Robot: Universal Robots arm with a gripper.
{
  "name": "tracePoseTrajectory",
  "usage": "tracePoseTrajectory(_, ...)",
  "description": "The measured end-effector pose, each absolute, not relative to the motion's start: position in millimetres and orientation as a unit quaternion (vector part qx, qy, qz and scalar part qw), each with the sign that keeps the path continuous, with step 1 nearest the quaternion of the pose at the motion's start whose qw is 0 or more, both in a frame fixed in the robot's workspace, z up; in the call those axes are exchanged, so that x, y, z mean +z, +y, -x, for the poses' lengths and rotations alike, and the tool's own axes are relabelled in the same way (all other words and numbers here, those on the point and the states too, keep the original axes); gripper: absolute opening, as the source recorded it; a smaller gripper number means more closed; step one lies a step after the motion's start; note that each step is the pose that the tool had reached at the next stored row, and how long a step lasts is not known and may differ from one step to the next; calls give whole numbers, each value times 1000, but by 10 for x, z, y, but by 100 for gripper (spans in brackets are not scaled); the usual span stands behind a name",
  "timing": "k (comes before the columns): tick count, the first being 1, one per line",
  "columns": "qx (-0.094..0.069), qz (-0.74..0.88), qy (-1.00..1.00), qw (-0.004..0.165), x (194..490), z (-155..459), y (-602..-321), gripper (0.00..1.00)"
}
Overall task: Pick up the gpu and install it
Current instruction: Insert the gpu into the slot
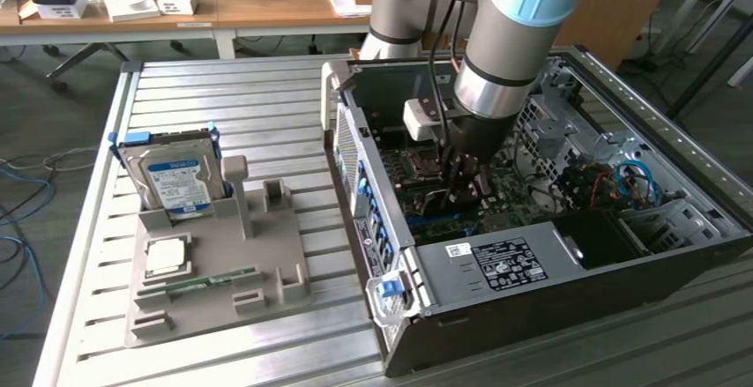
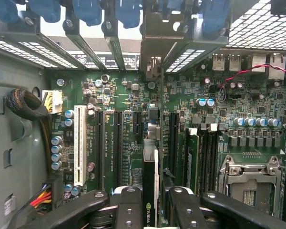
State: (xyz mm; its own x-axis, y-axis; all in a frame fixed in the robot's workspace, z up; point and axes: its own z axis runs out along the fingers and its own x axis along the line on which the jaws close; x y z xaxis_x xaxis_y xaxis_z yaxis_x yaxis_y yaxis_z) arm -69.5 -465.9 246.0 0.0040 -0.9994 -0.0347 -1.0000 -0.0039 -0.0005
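exterior view: the robot arm (image 1: pixel 500 43) reaches down into the open computer case (image 1: pixel 659 255), which lies on its side on a slatted metal table (image 1: pixel 212 87). the gripper (image 1: pixel 461 189) is low inside the case, just above the motherboard (image 1: pixel 426 200), and its lower part is dark against the board, so the card is hard to make out from here. toward the exterior view's left a grey holder (image 1: pixel 206 272) sits on the table, well apart from the case. a blue-framed hard drive (image 1: pixel 175 175) stands upright in it, a square silver chip (image 1: pixel 167 253) lies flat on it, and a slim green memory stick (image 1: pixel 212 279) lies beside the chip. a wooden desk (image 1: pixel 235 3) with small boxes runs along the back.

wrist view: the gripper (image 2: pixel 150 200) has its black fingers (image 2: pixel 128 205) pressed against the two faces of the gpu (image 2: pixel 149 176), pinching it edge-on between them. the card is thin and dark, standing upright on edge, with a green logo near the fingers. its grey metal bracket (image 2: pixel 155 40) reaches the rear slot openings of the case. the card sits in line with the long black expansion slots (image 2: pixel 109 143) on the green board; whether it is fully seated i cannot tell. a white slot (image 2: pixel 79 143) lies further off to one side, and the cpu socket (image 2: pixel 250 183) lies to the other.
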Motion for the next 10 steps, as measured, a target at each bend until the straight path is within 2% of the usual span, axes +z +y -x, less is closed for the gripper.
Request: tracePoseTrajectory(10,12,708,706,12,2445,695,-4659,26)
